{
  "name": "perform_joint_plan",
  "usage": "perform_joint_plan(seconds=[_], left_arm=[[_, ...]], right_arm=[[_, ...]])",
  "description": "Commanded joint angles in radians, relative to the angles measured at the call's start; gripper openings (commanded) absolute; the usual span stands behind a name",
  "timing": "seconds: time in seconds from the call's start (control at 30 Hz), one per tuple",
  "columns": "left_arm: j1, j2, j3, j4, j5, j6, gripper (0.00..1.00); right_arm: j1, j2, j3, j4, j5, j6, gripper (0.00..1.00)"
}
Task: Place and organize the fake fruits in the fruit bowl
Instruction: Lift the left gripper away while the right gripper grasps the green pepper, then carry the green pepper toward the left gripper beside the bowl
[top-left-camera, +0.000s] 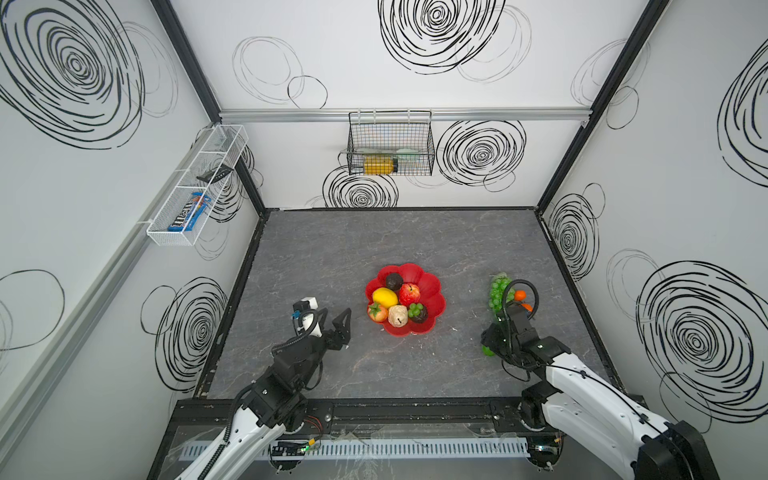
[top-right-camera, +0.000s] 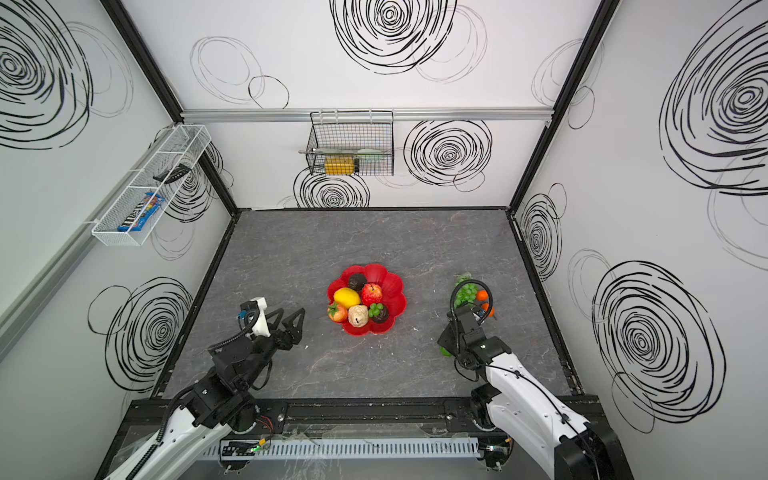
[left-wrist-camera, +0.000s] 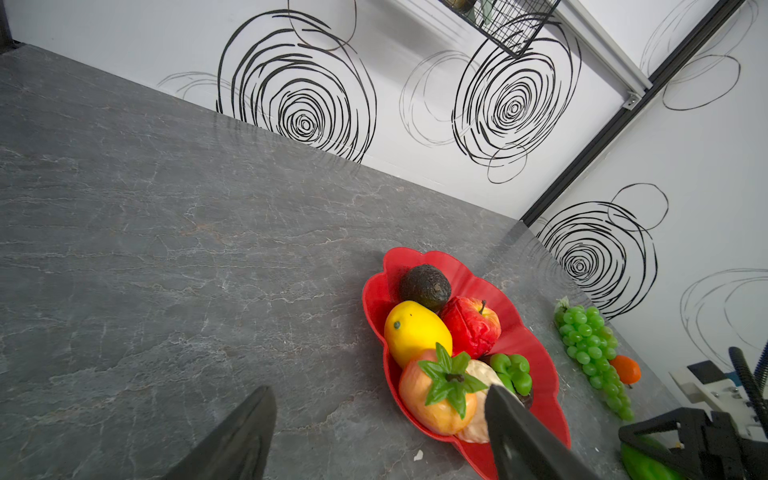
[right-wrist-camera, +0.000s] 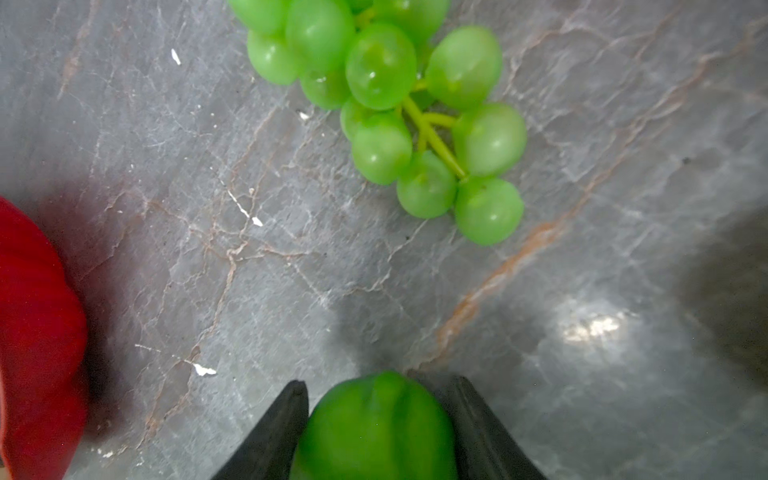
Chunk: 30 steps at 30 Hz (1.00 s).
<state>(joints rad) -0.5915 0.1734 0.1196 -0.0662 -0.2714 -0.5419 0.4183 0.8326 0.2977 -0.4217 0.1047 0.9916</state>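
Right wrist: green fruit (right-wrist-camera: 376, 432) in right claw (right-wrist-camera: 378, 381), open table (right-wrist-camera: 316, 270) ahead

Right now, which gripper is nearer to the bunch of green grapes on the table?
Right. The right gripper, around a green fruit, sits close beside the green grapes; the left gripper is left of the fruit bowl.

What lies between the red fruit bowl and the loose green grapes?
Nothing: bare grey tabletop between fruit bowl and grapes, shown in both top views; only tiny white flecks in the right wrist view.
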Motion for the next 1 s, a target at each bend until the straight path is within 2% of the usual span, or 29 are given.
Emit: perform_joint_plan(seconds=[0.0, 0.27, 0.53, 0.63, 0.73, 0.83, 0.97], left_arm=[[0.010, -0.002, -0.005, 0.018, -0.012, -0.003, 0.83], [0.016, 0.037, -0.020, 0.083, 0.054, 0.010, 0.83], [0.005, 0.153, -0.055, 0.308, 0.276, 0.019, 0.76], [-0.049, 0.194, -0.068, 0.418, 0.337, 0.022, 0.74], [-0.179, 0.235, -0.055, 0.456, 0.254, 0.051, 0.74], [-0.345, 0.294, -0.026, 0.490, 0.107, 0.086, 0.77], [-0.547, 0.447, 0.007, 0.599, -0.083, 0.109, 0.81]], right_arm=[[0.015, 0.006, -0.014, 0.021, -0.015, 0.022, 0.51], [0.021, -0.053, -0.011, 0.093, -0.110, 0.053, 0.52], [0.096, -0.103, 0.001, 0.269, -0.195, 0.201, 0.52], [0.165, -0.077, 0.012, 0.356, -0.212, 0.283, 0.52], [0.247, -0.067, 0.029, 0.426, -0.180, 0.342, 0.53], [0.322, -0.064, 0.039, 0.481, -0.135, 0.382, 0.53], [0.391, -0.046, 0.041, 0.557, -0.113, 0.429, 0.53]])
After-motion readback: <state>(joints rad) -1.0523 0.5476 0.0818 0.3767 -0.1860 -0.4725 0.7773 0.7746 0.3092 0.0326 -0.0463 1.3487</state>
